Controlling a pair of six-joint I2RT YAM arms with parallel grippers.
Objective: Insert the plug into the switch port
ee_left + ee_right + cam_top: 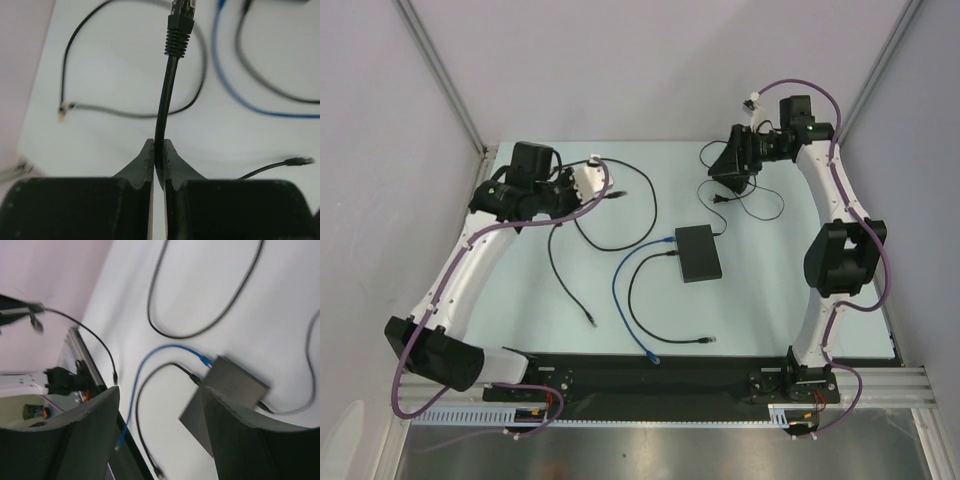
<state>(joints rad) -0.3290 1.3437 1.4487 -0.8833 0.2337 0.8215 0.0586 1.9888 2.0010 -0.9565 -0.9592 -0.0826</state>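
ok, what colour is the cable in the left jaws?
The cable is black, strain-relief boot included; clearest in the left wrist view.

Switch [699, 252] on table [770, 320], right of centre; plug [617, 196] to its left (farther back)

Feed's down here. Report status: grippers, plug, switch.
Left gripper shut on cable behind plug, well left of switch. Right gripper open, empty. Blue lead and black lead plugged into its left edge.
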